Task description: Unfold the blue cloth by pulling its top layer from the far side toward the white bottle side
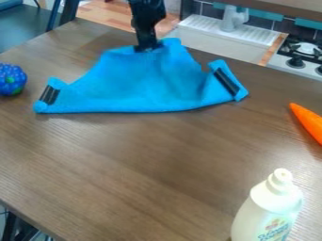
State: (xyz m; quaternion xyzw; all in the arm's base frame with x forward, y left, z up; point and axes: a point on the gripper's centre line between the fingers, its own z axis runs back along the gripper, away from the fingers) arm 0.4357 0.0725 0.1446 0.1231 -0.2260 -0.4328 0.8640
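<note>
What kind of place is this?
Probably a play kitchen set up in a room: a toy stove and a white sink stand behind the wooden table.

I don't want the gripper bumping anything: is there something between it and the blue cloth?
Nothing visible: the gripper is right at the cloth, at its far edge. The bottle, the orange thing and the blue toy all stand clear of that spot.

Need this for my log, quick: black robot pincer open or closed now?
Pincer: at the far edge of the bright blue fabric cloth; closed.
</note>
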